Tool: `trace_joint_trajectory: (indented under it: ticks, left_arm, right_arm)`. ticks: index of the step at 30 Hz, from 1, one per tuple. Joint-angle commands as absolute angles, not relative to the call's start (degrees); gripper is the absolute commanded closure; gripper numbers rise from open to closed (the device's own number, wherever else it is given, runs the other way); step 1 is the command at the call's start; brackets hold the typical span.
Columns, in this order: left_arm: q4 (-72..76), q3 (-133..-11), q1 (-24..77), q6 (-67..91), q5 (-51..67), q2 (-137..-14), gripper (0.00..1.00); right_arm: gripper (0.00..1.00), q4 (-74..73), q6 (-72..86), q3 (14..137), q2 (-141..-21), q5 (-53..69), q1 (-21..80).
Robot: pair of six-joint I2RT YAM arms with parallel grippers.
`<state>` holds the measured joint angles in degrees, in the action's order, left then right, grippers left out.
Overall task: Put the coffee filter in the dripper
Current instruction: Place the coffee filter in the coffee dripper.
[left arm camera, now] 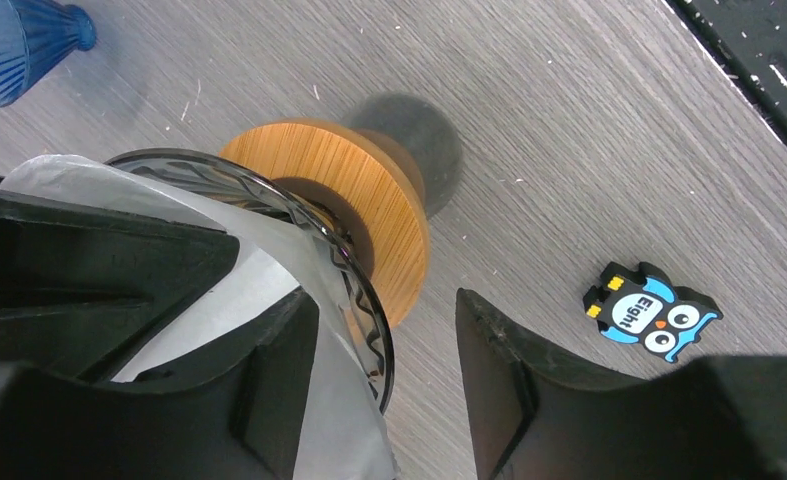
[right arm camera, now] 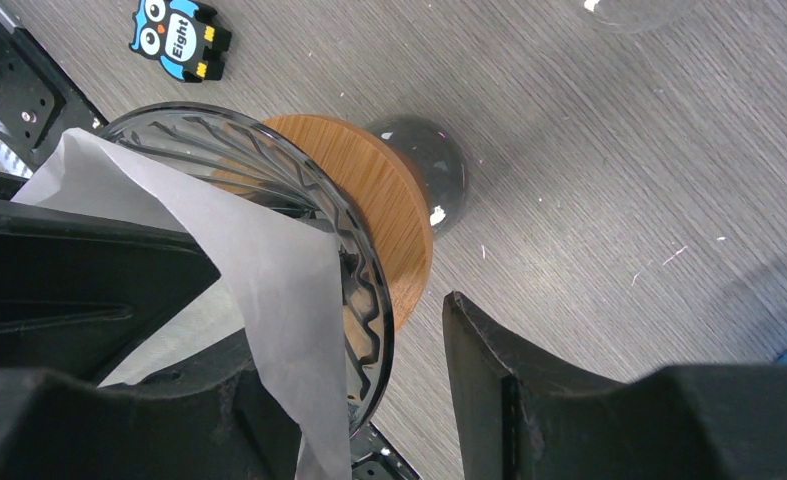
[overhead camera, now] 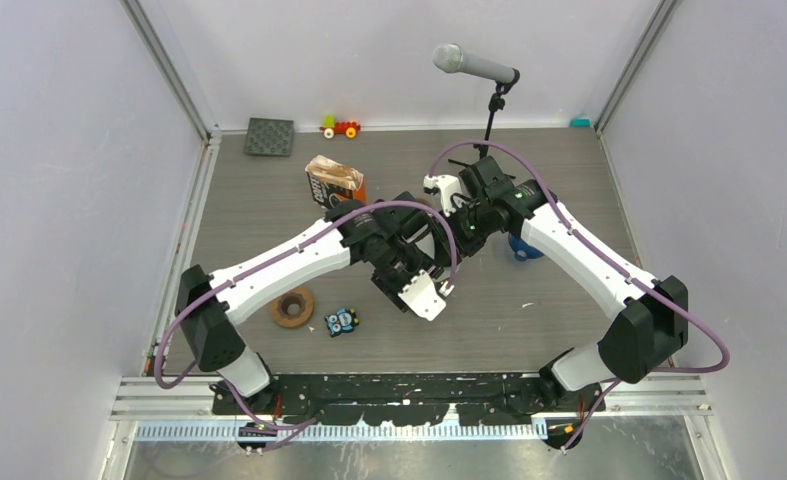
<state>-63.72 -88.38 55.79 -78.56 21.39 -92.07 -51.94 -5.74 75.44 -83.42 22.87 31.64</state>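
Just past the owl toy (overhead camera: 342,321), further back and to its right in the overhead view, two arms fold in toward each other over the bench (overhead camera: 509,320). The left arm (overhead camera: 289,255) climbs diagonally away behind the owl, then its wrist doubles back toward the near edge. The right arm (overhead camera: 579,250) does the mirror thing from the side far from the owl, wrist pointing left.

From overhead the arms cover the action, so the wrist cams tell it. There's one dripper (right arm camera: 369,180), clear ribbed glass with a bamboo collar, near the owl but not touching it. One white paper filter (right arm camera: 259,260) is already sitting in the cone, with a flap hanging over the rim. I can't tell if the dripper stands on the bench or is lifted off it.

The left tool (left arm camera: 389,310) straddles the rim, one finger inside on the paper and the other outside. Its jaws are spread, with bare bench showing between the outer finger (left arm camera: 529,400) and the glass, so it isn't pinching anything. The right tool (right arm camera: 369,310) does the same: released, jaws apart, rim in the gap, paper draped over its inner finger.

Other stuff, one of each: a wooden ring (overhead camera: 292,306) just left of the owl, a blue ribbed glass piece (overhead camera: 524,248) well to its right, and a brown coffee bag (overhead camera: 334,180) well behind it.
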Motion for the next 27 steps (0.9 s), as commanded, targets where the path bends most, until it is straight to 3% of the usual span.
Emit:
trace_joint_trajectory:
  ticks: [1, 8, 27]
  left_arm:
    - [-63.60, -89.22, 56.31, -80.32, 20.06, -91.43, 0.47]
    - [-62.49, -87.54, 56.33, -80.34, 17.53, -89.95, 0.49]
    - [-61.08, -85.46, 57.48, -80.42, 16.07, -90.70, 0.68]
  right_arm:
    - [0.46, -51.53, -6.31, 75.82, -82.57, 23.63, 31.30]
    - [0.46, -51.47, -6.42, 75.67, -82.79, 23.63, 31.26]
    - [0.46, -51.40, -7.02, 74.73, -83.06, 23.33, 31.25]
